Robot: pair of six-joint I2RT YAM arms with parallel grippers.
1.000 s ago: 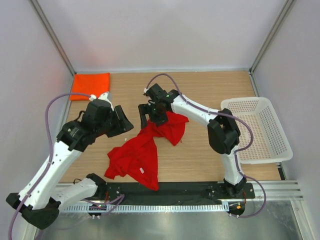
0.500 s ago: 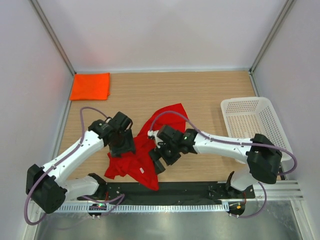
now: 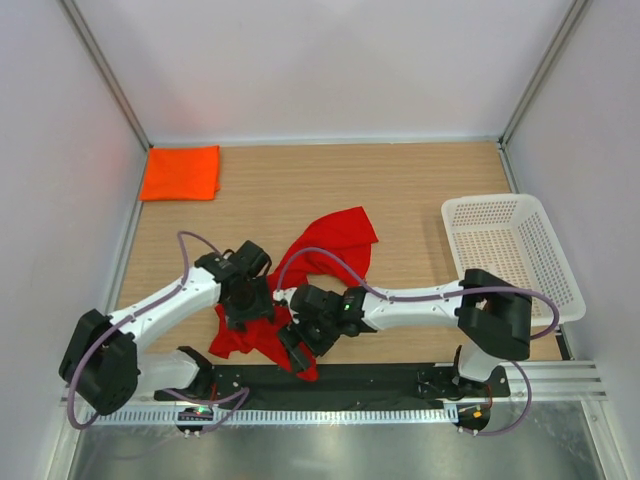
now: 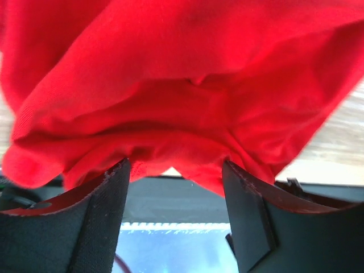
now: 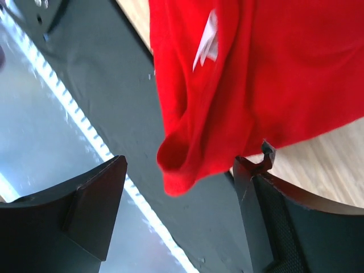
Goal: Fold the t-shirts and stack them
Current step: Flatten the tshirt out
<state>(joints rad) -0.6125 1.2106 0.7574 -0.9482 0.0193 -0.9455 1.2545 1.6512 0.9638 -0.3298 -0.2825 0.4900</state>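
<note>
My left gripper (image 4: 176, 168) and right gripper (image 5: 181, 165) both gape open at the crumpled red t-shirt (image 3: 335, 240) — near the table's (image 3: 420, 190) front edge. The orange t-shirt (image 3: 181, 172) lies folded in the far-left corner.

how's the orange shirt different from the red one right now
The orange t-shirt is folded into a neat flat rectangle; the red t-shirt is crumpled and sprawled loose. The orange one lies in the far left corner of the table; the red one near the middle, reaching the near edge. The left gripper and right gripper, both open, are at the red one, neither by the orange. Both are plain cloth.
</note>
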